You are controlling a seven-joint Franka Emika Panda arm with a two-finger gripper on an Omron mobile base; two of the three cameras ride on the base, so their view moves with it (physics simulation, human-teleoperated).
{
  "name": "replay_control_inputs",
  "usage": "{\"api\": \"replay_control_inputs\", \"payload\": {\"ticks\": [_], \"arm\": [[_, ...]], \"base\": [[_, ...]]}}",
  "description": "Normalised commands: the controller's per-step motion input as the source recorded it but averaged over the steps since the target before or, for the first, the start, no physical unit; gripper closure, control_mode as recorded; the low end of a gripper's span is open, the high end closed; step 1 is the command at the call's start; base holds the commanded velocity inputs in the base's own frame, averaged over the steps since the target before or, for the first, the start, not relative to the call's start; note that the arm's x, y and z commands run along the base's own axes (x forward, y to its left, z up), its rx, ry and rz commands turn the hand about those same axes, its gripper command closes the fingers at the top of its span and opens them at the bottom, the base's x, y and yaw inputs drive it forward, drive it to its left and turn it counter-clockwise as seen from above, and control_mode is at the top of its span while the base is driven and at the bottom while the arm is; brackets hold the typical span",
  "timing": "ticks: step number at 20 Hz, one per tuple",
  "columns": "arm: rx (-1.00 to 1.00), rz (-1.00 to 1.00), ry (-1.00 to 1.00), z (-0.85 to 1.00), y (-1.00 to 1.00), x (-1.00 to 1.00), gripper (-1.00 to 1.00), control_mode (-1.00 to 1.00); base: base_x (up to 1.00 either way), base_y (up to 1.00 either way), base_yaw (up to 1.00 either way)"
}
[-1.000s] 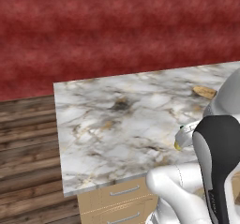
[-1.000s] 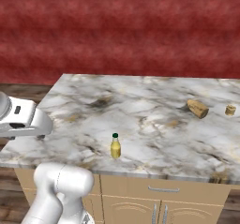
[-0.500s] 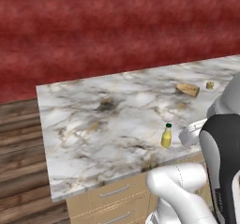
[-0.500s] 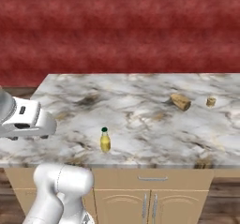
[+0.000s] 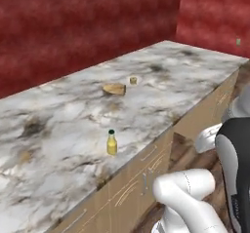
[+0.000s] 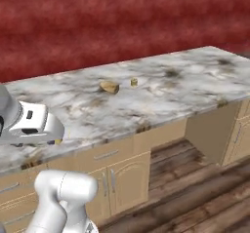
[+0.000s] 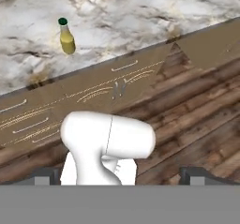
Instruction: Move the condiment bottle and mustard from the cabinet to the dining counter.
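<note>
The mustard [image 5: 112, 143], a small yellow bottle with a dark green cap, stands upright near the front edge of the dining counter [image 5: 63, 105], a long white marble top over tan drawers. In the hand view the mustard [image 7: 66, 36] is at the upper left on the dining counter [image 7: 140, 7]. My gripper [image 7: 122, 176] is open, its two dark fingertips [image 7: 47, 175] far apart with nothing between them, well back from the counter and above the floor. The condiment bottle and the cabinet are out of view.
A tan bread-like lump [image 6: 109, 86] and a small tan cup [image 6: 134, 82] lie farther back on the marble top. Tan drawers and doors [image 6: 122, 178] sit below the counter, with an open recess [image 6: 210, 134] to their right. Dark wooden floor [image 6: 195, 193] lies in front.
The whole scene has shifted in both base views, so the base has moved and turned along the counter. The mustard stands where it was on the marble.
</note>
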Motion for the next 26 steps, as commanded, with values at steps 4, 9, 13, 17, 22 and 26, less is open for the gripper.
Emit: {"api": "replay_control_inputs", "payload": {"ticks": [4, 9, 13, 17, 22, 26], "arm": [[0.00, 0.00, 0.00, 0.00, 0.00, 0.00, -1.00, 1.00], [0.00, 0.00, 0.00, 0.00, 0.00, 0.00, -1.00, 1.00], [0.00, 0.00, 0.00, 0.00, 0.00, 0.00, -1.00, 1.00], [0.00, 0.00, 0.00, 0.00, 0.00, 0.00, -1.00, 1.00], [0.00, 0.00, 0.00, 0.00, 0.00, 0.00, -1.00, 1.00], [0.00, 0.00, 0.00, 0.00, 0.00, 0.00, -1.00, 1.00]], "base": [[-0.06, -0.28, -0.88], [0.00, -0.35, -0.89], [0.00, -0.32, -0.87], [0.00, -0.28, -0.87], [0.00, -0.29, -0.86], [0.01, -0.69, -0.75]]}}
